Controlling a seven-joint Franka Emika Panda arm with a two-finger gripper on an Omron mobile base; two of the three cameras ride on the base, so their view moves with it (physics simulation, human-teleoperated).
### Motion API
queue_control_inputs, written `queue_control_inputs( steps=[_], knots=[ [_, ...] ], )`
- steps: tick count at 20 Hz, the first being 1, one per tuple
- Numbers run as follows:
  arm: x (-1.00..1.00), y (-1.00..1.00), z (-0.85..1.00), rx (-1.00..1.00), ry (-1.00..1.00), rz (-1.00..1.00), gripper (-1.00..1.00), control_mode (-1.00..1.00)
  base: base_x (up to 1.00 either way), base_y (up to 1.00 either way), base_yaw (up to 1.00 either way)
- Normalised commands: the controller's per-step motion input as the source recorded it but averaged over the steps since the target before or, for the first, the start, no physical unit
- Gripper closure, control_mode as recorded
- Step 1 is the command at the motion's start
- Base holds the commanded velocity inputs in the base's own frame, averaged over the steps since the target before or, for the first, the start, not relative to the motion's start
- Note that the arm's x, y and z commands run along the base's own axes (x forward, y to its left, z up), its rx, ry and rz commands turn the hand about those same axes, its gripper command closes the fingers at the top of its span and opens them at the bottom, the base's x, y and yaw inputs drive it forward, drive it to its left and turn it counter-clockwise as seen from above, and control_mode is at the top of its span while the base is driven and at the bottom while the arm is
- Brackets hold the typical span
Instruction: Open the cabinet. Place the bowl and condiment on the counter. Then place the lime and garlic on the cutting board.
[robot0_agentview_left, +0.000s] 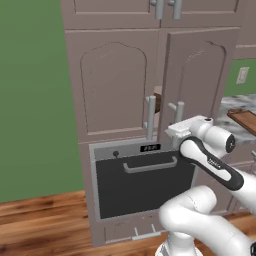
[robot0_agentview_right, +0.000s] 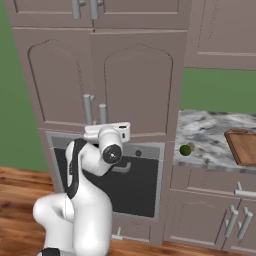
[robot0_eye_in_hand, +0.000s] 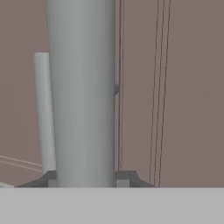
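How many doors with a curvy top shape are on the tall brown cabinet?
2: the left door is closed, and the right door is swung partly open. Each has a grey bar handle near the middle.

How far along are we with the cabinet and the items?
Early. Done: the cabinet door is part-open, showing a gap. In hand: the hand grips the door's bar handle. Left: opening it fully, moving the bowl glimpsed inside and the condiment to the counter, then the lime and garlic to the cutting board.
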Motion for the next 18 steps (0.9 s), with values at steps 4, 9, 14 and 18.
queue_control_inputs(
  steps=[4, 9, 14, 18],
  knots=[
    [-0.13, -0.37, -0.05, -0.03, 0.03, 0.00, 1.00, -1.00, 0.00, 0.00, 0.00],
    [-0.15, -0.39, -0.11, -0.02, 0.01, 0.00, 1.00, -1.00, 0.00, 0.00, 0.00],
    [-0.19, -0.45, -0.17, 0.00, 0.00, 0.00, 1.00, -1.00, 0.00, 0.00, 0.00],
    [-0.26, -0.48, -0.16, 0.00, 0.00, 0.00, 1.00, -1.00, 0.00, 0.00, 0.00]
  ],
)
